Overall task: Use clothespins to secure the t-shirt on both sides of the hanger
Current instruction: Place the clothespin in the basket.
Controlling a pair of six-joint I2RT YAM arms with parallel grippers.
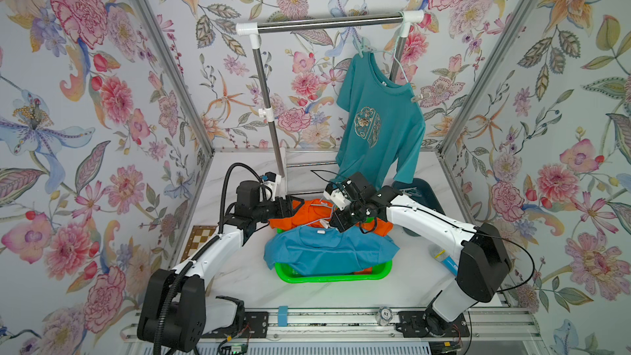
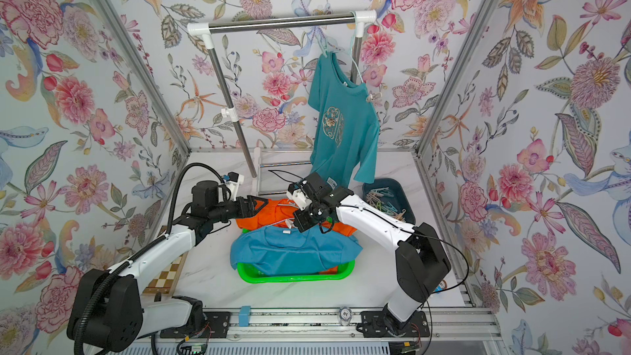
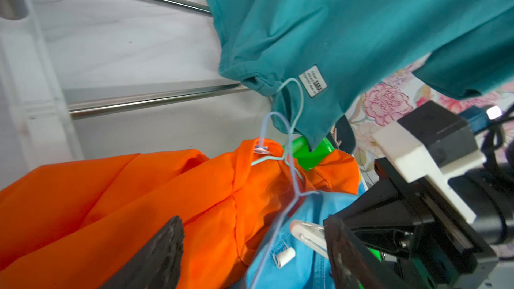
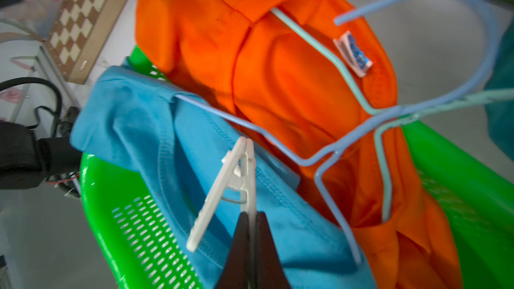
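Over the green basket (image 1: 327, 278), we see the blue t-shirt (image 4: 133, 123) on its hanger (image 4: 222, 119). Our left gripper (image 2: 256, 202) gapes above the orange shirt (image 4: 278, 65). Our right gripper (image 4: 251, 214), nearer, pinches one leg of a white clothespin (image 4: 222, 187), which points lengthwise at the hanger's shoulder wire.

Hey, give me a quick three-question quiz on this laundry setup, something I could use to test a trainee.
1. True or false: the right gripper is shut on a white clothespin.
2. Which colour of t-shirt hangs from the rack? A orange, B teal, C blue.
3. Fill in: the blue t-shirt and the orange t-shirt lie in a ____ basket.
Key: 1 true; 2 B, the teal t-shirt; 3 green.
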